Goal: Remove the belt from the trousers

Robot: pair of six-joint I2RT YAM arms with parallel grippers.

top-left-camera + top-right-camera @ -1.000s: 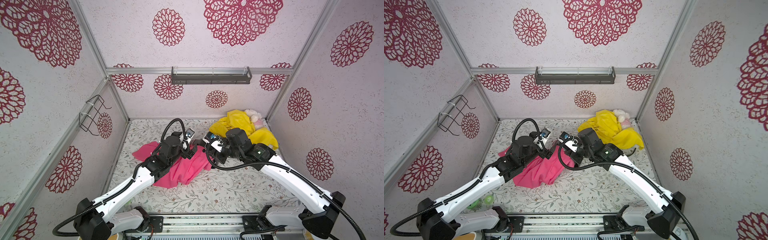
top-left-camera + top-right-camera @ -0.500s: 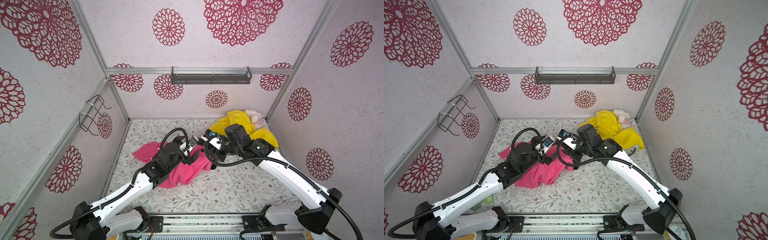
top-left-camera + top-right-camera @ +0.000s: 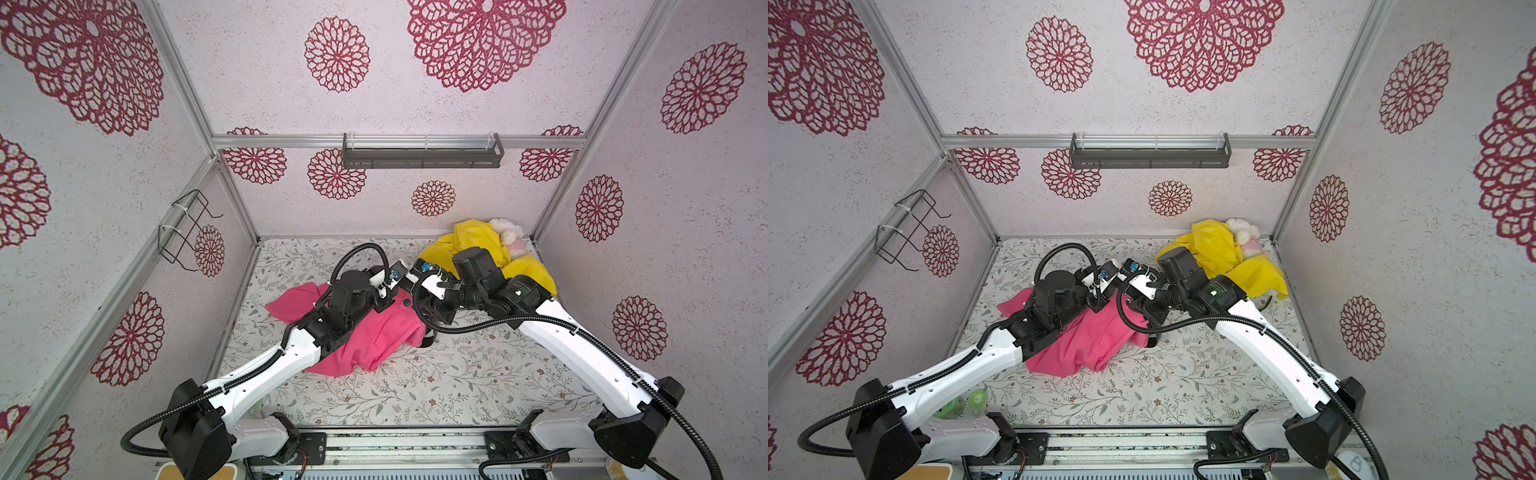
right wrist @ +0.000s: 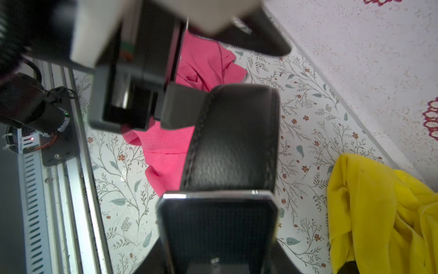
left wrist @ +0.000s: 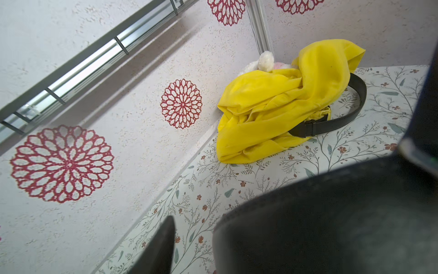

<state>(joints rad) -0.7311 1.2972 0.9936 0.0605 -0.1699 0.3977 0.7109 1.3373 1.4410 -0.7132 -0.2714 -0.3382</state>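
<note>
Judging extraction barely begun: my right pincer (image 3: pixel 436 311) is clenched on the buckle end of the black leather belt (image 4: pixel 233 142) just above the pink trousers (image 3: pixel 374 336) at centre, my left pincer (image 3: pixel 380 300) sits beside the strap, grip not discernible, and the strap looks not yet pulled free.

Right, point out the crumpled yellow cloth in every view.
Top view: crumpled yellow cloth in the far right corner of the floral-print tabletop.
Top view: cloth in the same corner, white plush toy beside it.
Left wrist: cloth in the wall corner, plush toy behind it.
Right wrist: cloth by the wall, past the black leather belt.
Shared landmark: the floral-print tabletop, in all four.
</note>
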